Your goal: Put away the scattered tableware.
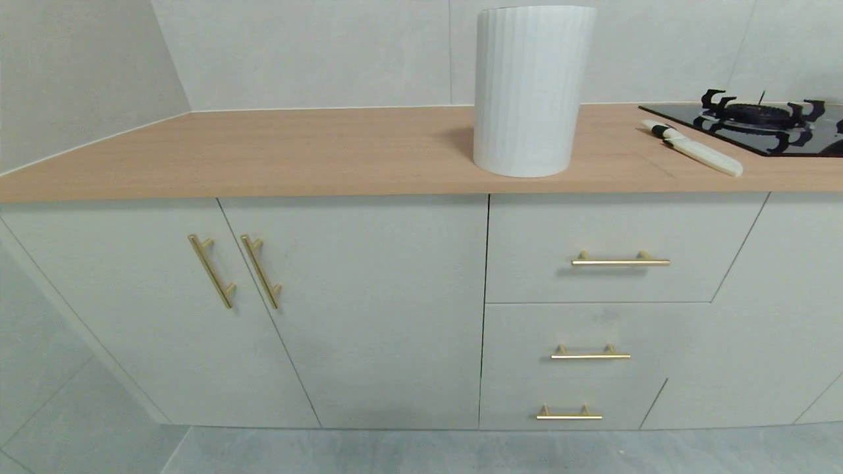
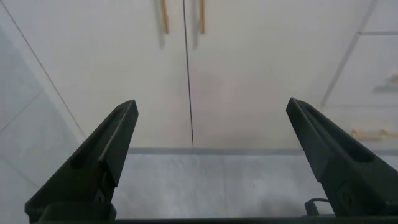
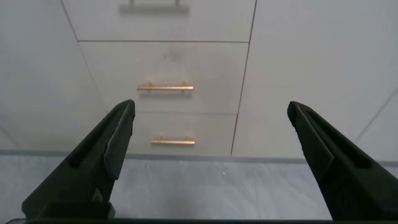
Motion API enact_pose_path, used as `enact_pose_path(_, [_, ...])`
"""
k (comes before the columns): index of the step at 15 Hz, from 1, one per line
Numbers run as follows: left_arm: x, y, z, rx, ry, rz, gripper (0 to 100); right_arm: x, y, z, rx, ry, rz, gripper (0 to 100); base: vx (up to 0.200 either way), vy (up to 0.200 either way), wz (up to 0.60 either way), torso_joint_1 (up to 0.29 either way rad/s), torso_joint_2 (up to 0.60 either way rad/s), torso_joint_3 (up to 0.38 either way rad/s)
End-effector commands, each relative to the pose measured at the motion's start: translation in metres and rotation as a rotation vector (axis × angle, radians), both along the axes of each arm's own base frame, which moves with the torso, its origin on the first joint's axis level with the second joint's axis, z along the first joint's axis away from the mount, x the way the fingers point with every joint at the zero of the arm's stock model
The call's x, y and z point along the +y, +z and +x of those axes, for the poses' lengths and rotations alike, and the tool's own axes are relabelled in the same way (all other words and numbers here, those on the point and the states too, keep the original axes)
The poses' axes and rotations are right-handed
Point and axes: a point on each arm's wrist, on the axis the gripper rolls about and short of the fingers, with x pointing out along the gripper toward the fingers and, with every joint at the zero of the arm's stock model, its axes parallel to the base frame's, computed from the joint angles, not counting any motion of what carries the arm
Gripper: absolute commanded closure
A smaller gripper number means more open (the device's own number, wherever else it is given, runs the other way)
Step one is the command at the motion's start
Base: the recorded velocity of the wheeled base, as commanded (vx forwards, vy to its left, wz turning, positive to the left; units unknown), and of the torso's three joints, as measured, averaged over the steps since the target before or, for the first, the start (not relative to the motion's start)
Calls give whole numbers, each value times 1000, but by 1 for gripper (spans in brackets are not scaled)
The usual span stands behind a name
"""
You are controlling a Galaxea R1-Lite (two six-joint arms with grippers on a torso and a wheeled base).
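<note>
Dark, tapered fingers of the left gripper stand wide apart with nothing between them. They hang low in front of the double cabinet doors, above the grey tiled floor. The right gripper is spread just as wide, also holding nothing, and faces the drawer stack, with the middle drawer handle and bottom drawer handle between its fingers.

From the head view the whole counter front shows. Two slim brass bar handles sit side by side at the door seam. Three matt pale drawers are stacked to the right, the top drawer the tallest.

On the wood-grain countertop lies the white knife, flat and slanted, with a black band near its far end. It is just beside the edge of the glossy black gas hob and near the counter's front edge. A tall ribbed white canister stands upright left of the knife, apart from it. Left of the canister the countertop runs bare to the tiled corner wall.
</note>
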Motion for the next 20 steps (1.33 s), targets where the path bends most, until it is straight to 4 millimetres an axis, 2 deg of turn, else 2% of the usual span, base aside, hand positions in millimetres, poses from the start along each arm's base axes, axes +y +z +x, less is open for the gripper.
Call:
enact_pose_path(1, [0, 0, 0, 2, 1, 0, 0, 0, 1, 0, -1, 0, -1, 0, 200, 0, 0, 2, 7, 2])
enact_pose_path(11, [0, 0, 0, 2, 1, 0, 0, 0, 0, 0, 1, 0, -1, 0, 200, 0, 0, 2, 0, 1])
enact_pose_path(20, [0, 0, 0, 2, 1, -3, 0, 0, 0, 0, 2, 0, -1, 0, 0, 0, 0, 0, 0, 0])
